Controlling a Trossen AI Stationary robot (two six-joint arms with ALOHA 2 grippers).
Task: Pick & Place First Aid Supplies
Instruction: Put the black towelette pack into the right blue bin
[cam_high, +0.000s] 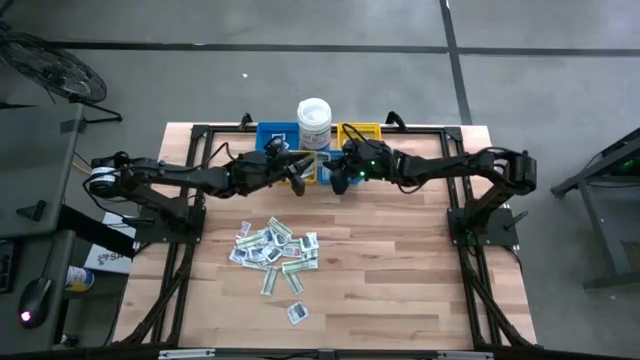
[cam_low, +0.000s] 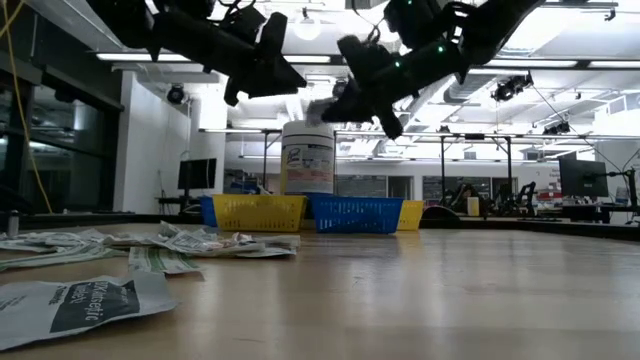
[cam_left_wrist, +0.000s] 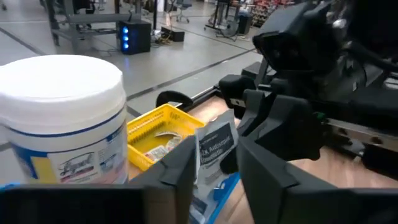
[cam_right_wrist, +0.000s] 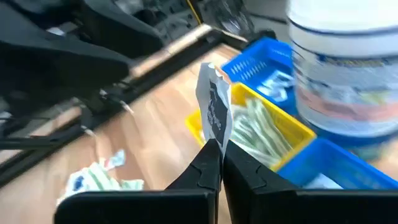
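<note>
A flat, slightly creased white paper packet (cam_right_wrist: 214, 112) with dark print stands upright, pinched at its lower edge by the right gripper (cam_right_wrist: 221, 155), in the air just in front of the round white tub (cam_high: 314, 122). The left gripper (cam_left_wrist: 214, 165) flanks it, fingers parted, not gripping. More packets (cam_high: 273, 250) lie heaped on bare wood planks, well clear of the tub.

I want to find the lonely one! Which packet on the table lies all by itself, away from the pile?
The white packet with dark print nearest the table's front edge. It lies alone on bare wood; the other packets crowd together in a pile.
</note>
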